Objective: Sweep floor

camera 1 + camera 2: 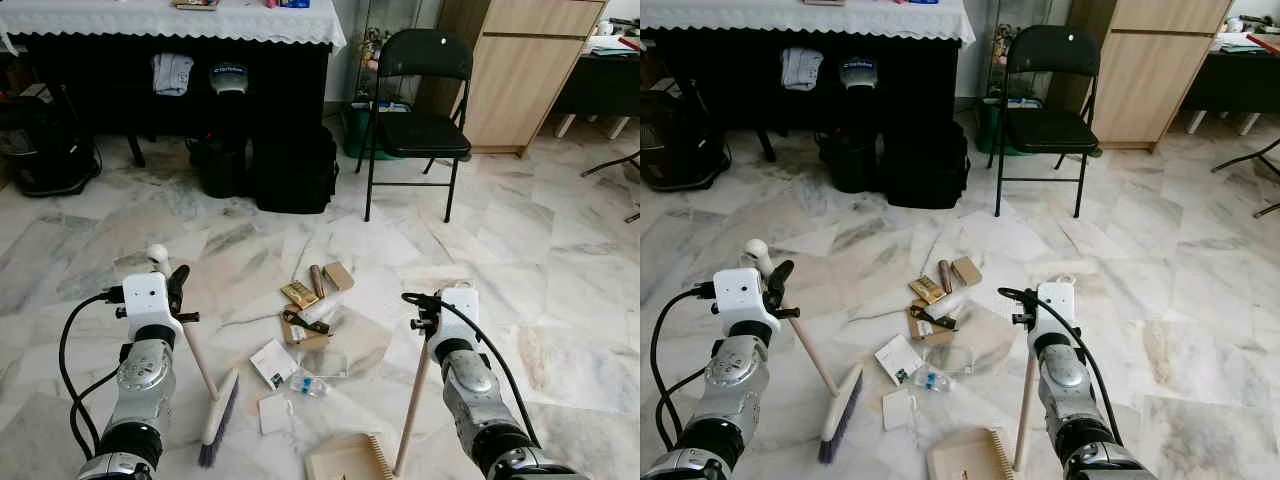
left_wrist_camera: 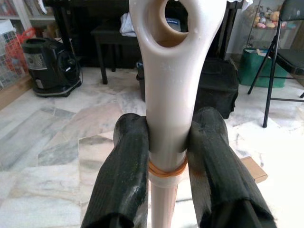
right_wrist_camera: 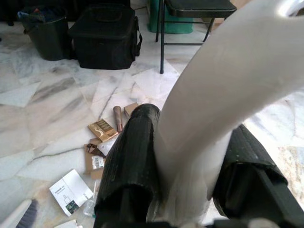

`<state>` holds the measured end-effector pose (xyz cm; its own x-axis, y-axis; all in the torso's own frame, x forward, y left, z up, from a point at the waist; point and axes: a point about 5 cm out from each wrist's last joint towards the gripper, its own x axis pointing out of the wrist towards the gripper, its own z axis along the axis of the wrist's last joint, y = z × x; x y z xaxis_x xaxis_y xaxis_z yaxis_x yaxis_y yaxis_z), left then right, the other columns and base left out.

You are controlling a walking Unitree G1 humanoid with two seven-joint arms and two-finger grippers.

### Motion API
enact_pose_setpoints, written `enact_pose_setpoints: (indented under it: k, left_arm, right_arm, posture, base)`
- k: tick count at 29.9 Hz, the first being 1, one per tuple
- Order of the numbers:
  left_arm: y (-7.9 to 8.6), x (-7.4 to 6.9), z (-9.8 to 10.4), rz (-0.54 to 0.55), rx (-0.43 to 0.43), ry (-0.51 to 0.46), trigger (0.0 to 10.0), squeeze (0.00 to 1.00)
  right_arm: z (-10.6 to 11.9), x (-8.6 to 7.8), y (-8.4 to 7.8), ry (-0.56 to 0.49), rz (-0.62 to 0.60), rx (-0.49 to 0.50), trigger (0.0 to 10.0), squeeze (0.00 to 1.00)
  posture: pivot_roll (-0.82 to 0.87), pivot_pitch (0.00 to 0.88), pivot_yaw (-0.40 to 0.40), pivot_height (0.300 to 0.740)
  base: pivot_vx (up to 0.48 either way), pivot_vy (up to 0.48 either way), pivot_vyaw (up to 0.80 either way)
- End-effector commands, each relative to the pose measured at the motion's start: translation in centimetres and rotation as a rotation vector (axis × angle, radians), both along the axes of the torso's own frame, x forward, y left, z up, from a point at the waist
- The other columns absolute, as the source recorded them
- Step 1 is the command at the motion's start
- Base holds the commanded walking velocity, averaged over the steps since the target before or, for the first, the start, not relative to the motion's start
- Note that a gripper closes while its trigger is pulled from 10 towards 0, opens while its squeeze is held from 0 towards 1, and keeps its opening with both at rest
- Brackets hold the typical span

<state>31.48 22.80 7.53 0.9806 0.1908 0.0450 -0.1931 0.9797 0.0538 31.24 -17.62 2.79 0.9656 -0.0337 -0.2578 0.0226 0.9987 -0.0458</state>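
The left gripper (image 2: pixel 166 156) is clamped on the cream handle of the broom (image 1: pixel 205 385), just above an orange rubber band, with the handle's hanging-hole end projecting past the fingers (image 2: pixel 124 180). In the left eye view the broom sits at lower left of the frame, its handle slanting down to the bristle head (image 1: pixel 219 418) resting on the marble floor (image 1: pixel 560 250).

The right gripper (image 3: pixel 183 166) is closed around the pale handle of the dustpan (image 1: pixel 350 459), which stands at the bottom centre of the frame, its handle rising to the gripper at lower right.

Between broom and dustpan, at frame centre, lies scattered litter: a white booklet (image 1: pixel 273 362), a white card (image 1: pixel 274 412), a gold packet (image 1: pixel 299 294), a brown tube (image 1: pixel 317 281), a small cardboard box (image 1: pixel 338 275) and a clear plastic bottle (image 1: pixel 308 385).

A black folding chair (image 1: pixel 422 110) stands at upper right, a black bag (image 1: pixel 293 170) at upper centre.
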Motion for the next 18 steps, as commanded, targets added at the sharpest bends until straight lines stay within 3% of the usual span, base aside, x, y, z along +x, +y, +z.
enact_pose_setpoints:
  k: [1,18]
  left_arm:
    - [-0.5,0.6,1.2,-0.017,-0.004,-0.059,10.0,0.0]
    - [-0.6,0.6,1.1,-0.032,-0.007,-0.046,10.0,0.0]
  right_arm:
    - [0.3,0.3,-0.1,0.004,0.003,0.011,10.0,0.0]
    - [-1.3,-0.3,0.3,0.18,0.053,0.05,10.0,0.0]
  posture:
    - [0.01,0.0,-0.089,0.74]
    - [0.01,0.0,-0.089,0.74]
  base:
    - [0.0,0.0,0.0]
    - [0.0,0.0,0.0]
